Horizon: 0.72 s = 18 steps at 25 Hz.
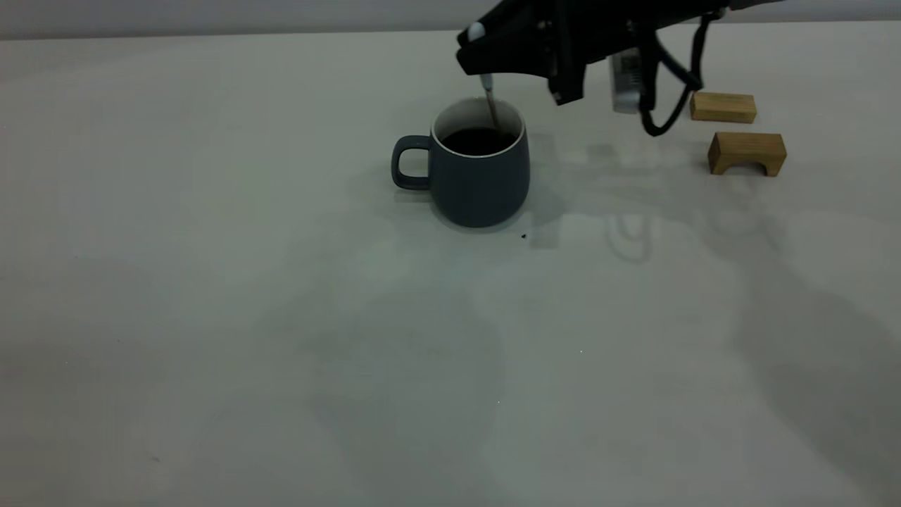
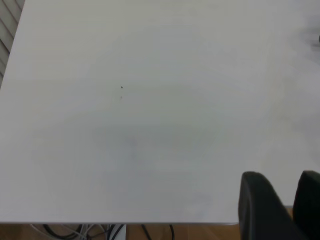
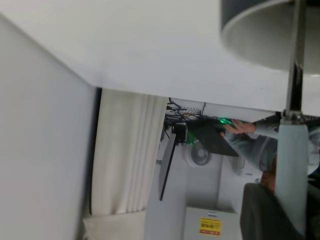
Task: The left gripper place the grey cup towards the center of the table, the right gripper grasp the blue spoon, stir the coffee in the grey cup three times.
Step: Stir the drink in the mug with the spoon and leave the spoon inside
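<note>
A: Since it takes up nearly everything, what about the table (image 1: 281,338)?

B: It is a broad off-white top. A tiny dark speck (image 1: 524,236) lies on it just in front of the grey cup (image 1: 479,176). In the left wrist view only bare tabletop shows, with its near edge and some cables below.

A: While we are on the cup, where does it stand?

B: Upright, near the middle of the table, a little toward the far side. Its loop handle points to the exterior view's left. The inside is white, and the coffee (image 1: 479,141) sits dark and flat well below the rim.

A: And the arms?

B: The right gripper (image 1: 486,60) hangs just above the cup's far rim, reaching in from the upper right. Its jaws are clamped on the pale handle of the blue spoon (image 1: 490,102). The left gripper (image 2: 282,200) is off over an empty part of the table; its two fingers stand a narrow gap apart with nothing between them.

A: How does the spoon sit?

B: Nearly upright, the metal stem running down into the cup and its bowl hidden in the coffee.

A: Anything smaller?

B: Two wooden blocks to the right: a flat block (image 1: 723,107) farther back and an arch-shaped block (image 1: 747,153) nearer, well apart from the cup.
</note>
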Available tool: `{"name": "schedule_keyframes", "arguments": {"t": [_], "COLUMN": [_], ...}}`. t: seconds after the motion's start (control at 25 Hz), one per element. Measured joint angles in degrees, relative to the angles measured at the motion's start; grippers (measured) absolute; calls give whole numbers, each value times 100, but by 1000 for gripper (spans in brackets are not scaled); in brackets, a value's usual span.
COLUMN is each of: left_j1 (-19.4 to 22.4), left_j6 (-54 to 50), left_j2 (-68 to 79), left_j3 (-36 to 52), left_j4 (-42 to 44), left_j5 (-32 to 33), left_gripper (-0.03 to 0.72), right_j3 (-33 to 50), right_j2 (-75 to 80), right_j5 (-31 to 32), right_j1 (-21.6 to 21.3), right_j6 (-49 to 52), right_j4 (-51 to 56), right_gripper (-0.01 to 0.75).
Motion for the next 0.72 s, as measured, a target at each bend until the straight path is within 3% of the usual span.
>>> {"name": "schedule_keyframes", "arguments": {"t": [0.32,0.6,0.72], "left_j1": [0,0,0], "left_j6": [0,0,0], "left_j2": [0,-2,-2], "left_j3": [0,0,0], "left_j4": [0,0,0], "left_j5": [0,0,0], "left_gripper": [239,239,239], "right_j3": [0,0,0], "right_j2": [0,0,0], "right_j5": [288,287,249], "right_j1": [54,198,174], "right_j6": [823,-801,-1035], "right_j4": [-244,343,357], "right_gripper": [129,128,128]}}
